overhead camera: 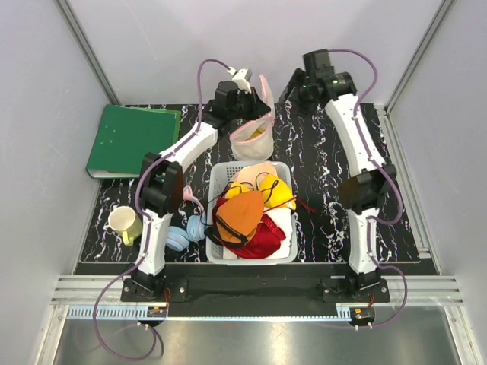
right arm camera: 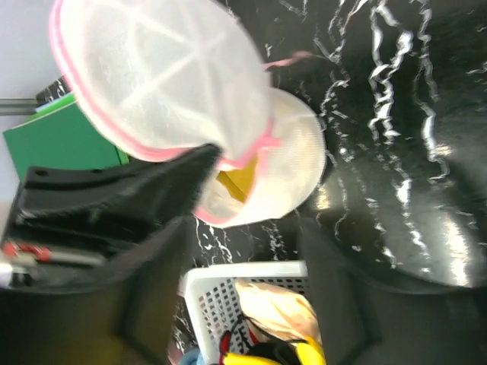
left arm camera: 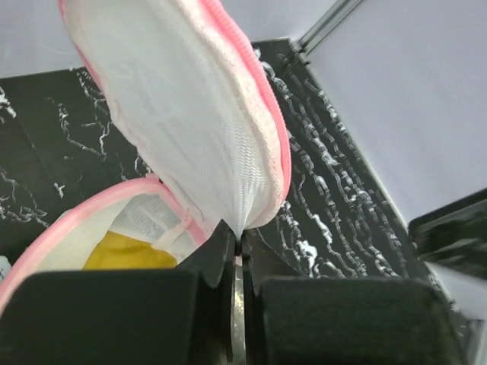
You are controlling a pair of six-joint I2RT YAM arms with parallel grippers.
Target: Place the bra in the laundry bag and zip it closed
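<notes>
Your left end effector (left arm camera: pixel 237 245) is clenched on the pink rim of the laundry bag (overhead camera: pixel 251 137), holding the lid flap up on edge. The yellow bra (left arm camera: pixel 133 251) sits inside the open pouch. The right end effector (overhead camera: pixel 295 82) is released, fingers apart, hanging just right of the flap near the counter's (overhead camera: pixel 327 205) back edge. The basket (overhead camera: pixel 283 247) crowds the bag's front, and the green binder (overhead camera: pixel 129 137) is well off left. Bare counter is on the right.

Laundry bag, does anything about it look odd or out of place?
The laundry bag gapes open. Its lid flap stands upright, pinched at the edge by the left gripper, and the yellow bra shows inside. It is unzipped, with no damage visible.
</notes>
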